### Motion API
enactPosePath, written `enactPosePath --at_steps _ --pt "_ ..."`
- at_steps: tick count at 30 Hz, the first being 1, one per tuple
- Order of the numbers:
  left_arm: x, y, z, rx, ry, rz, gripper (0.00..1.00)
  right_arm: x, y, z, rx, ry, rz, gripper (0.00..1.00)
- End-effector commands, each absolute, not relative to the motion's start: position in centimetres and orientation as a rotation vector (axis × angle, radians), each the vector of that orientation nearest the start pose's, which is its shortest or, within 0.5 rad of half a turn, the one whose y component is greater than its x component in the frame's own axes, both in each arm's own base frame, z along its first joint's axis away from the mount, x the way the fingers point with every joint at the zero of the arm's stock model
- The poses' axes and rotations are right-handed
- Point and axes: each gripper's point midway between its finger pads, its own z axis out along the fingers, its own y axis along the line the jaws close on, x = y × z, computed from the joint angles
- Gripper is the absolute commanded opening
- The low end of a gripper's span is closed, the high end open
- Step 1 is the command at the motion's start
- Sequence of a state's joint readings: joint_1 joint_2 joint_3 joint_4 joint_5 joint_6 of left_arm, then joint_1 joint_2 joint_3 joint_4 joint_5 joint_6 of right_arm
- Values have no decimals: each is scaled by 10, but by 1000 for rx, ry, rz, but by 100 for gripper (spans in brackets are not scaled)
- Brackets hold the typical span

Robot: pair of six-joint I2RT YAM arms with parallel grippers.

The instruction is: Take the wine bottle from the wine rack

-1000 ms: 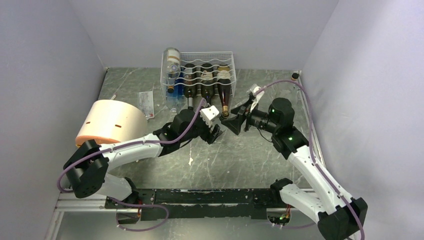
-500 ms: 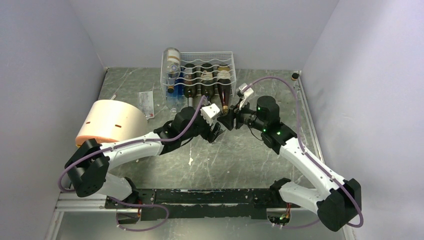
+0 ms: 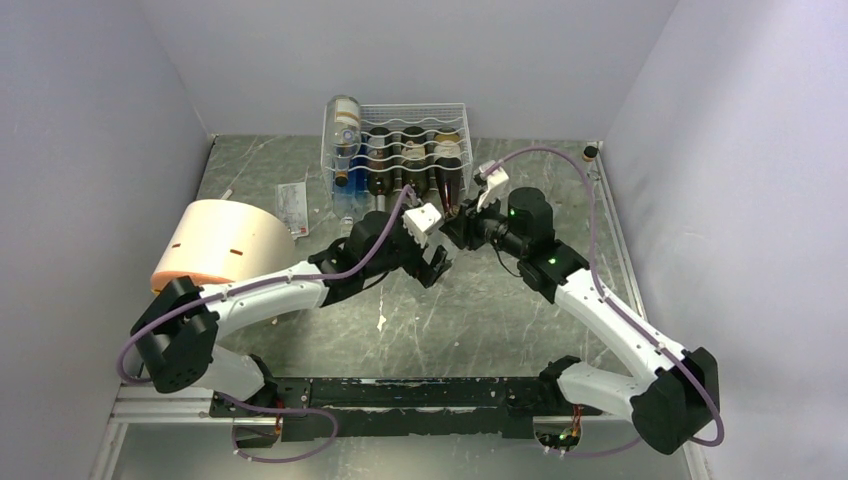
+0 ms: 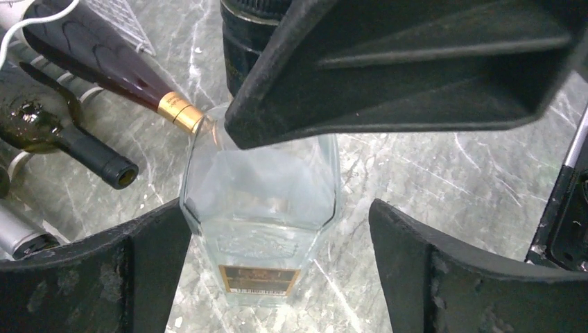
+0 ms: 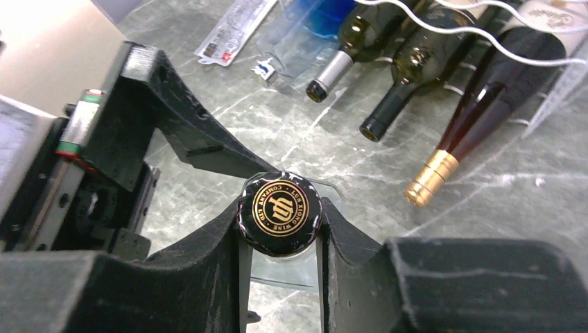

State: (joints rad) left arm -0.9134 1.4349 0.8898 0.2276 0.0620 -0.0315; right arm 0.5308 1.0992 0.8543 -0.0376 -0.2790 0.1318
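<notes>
Standing upright on the table [image 3: 470,320] just in front of the wine rack [image 3: 415,105], off its shelves: clear wine bottle [image 4: 258,187], black-and-gold cap [image 5: 279,208] clenched between the fingers of the right gripper [image 3: 453,227]. In the rack, dark bottles [image 3: 410,165] lying neck-outward, with a gold-foiled red bottle [image 5: 478,118] ending just beside the clear shoulder. Opposite, left gripper [image 4: 277,215] low and level, spread open astride the glass body.
</notes>
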Motion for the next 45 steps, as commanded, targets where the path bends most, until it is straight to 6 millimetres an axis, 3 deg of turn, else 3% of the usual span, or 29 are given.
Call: enactPosePath --at_steps 1,5,11,16,19,24,31,40,45 --pt "256 -369 227 875 1615 -767 100 304 213 289 -418 1741 620 0" --pt "254 -357 250 827 1554 -756 100 308 180 298 -274 1783 474 0" --pt "254 -336 278 699 1503 -742 99 305 98 306 136 1857 132 0" --pt "257 -326 288 640 1503 -720 99 272 9 303 648 1787 -243 0" --pt "256 -324 290 629 1503 -723 100 253 -24 306 838 1674 -393 0" --pt "256 -322 293 620 1502 -723 100 252 -46 310 944 1548 -551 0" --pt "259 -319 293 610 1504 -699 100 282 -76 293 1070 1504 -612 0" --pt "261 -318 292 610 1517 -680 100 317 -91 277 1171 1457 -596 0" --pt "262 -315 292 602 1518 -666 100 319 -97 271 1245 1412 -662 0"
